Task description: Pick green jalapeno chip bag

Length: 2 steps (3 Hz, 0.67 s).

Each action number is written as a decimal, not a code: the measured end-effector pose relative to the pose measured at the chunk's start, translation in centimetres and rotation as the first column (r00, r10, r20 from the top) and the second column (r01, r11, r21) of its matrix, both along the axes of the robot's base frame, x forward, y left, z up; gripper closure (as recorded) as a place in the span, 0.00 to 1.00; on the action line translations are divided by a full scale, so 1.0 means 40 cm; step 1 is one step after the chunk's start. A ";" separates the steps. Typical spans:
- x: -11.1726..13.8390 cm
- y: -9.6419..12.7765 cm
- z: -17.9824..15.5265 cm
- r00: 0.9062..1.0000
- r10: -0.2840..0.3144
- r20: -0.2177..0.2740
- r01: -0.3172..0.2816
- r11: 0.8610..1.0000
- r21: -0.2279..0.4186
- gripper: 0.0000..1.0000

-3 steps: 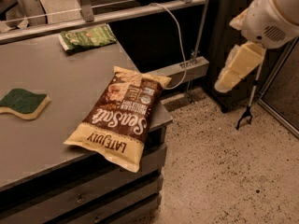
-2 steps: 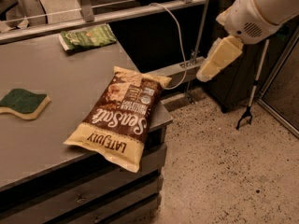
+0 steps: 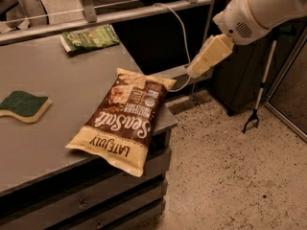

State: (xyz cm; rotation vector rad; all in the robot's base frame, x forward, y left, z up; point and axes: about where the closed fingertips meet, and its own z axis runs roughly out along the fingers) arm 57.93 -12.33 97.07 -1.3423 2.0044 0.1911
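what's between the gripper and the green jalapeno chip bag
Camera view: from the green jalapeno chip bag, bare table, then open space past its edge where the gripper hangs.

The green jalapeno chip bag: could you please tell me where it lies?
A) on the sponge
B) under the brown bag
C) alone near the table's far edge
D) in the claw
C: the green jalapeno chip bag lies by itself at the far edge of the table, while the claw hangs beside the table, above the floor.
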 end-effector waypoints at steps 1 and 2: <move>0.019 0.030 0.007 1.000 0.002 0.028 -0.004 0.999 0.050 0.00; 0.102 0.134 0.005 0.998 0.022 0.061 -0.032 0.985 0.169 0.00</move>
